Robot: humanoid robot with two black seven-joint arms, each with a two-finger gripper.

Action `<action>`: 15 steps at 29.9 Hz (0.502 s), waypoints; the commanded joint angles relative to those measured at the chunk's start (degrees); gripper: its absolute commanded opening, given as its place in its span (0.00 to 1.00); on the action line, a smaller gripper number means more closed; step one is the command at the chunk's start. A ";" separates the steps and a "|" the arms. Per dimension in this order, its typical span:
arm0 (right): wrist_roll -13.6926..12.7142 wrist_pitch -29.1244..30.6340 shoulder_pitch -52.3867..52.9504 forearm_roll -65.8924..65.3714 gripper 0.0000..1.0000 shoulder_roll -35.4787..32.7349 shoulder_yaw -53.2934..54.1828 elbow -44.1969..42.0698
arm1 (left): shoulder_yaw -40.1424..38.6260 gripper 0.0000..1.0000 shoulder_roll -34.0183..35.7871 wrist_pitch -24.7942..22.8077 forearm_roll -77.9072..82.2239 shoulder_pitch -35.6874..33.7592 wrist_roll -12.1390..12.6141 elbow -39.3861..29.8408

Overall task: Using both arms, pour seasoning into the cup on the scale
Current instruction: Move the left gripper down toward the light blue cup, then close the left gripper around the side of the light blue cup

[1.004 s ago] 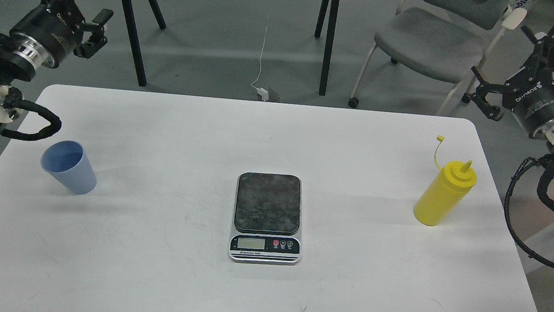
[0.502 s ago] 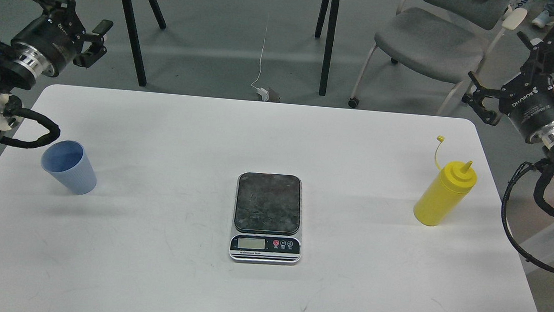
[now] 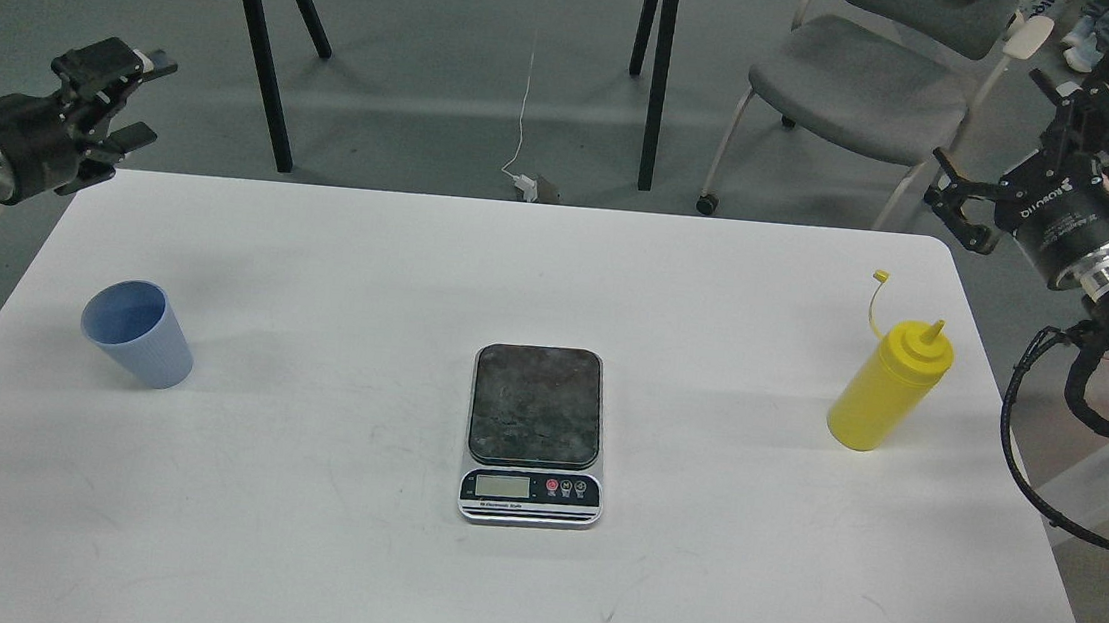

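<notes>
Head view is showing both black arms hanging off the corners of the white counter [image 3: 293, 550], nothing in either grip. Left hand [image 3: 126, 98] is sitting beyond the far-left edge, fingers parted and empty; right hand [image 3: 1016, 141] is hovering past the far-right corner, claws spread wide. Light blue ribbed plastic cup [image 3: 138, 332] is standing upright near the left edge, well apart from the small flat digital scale with its dark worn plate [image 3: 535, 433] at centre. Yellow plastic squeeze bottle with the cone nozzle [image 3: 887, 387] is standing near the right edge, tethered cap off. Risks ahead look real: the light cup could tip if nudged off-centre, and squeezing that open bottle in transit could spill seasoning early.
</notes>
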 commanded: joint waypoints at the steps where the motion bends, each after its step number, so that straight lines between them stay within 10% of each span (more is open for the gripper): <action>1: -0.01 0.00 0.01 0.00 0.99 0.07 0.07 0.08 | 0.06 1.00 4.85 3.27 14.92 3.45 0.01 -10.76; 15: -0.01 0.00 0.01 0.00 0.99 -0.02 0.07 0.17 | 0.93 1.00 5.82 14.98 31.92 7.77 0.01 -12.90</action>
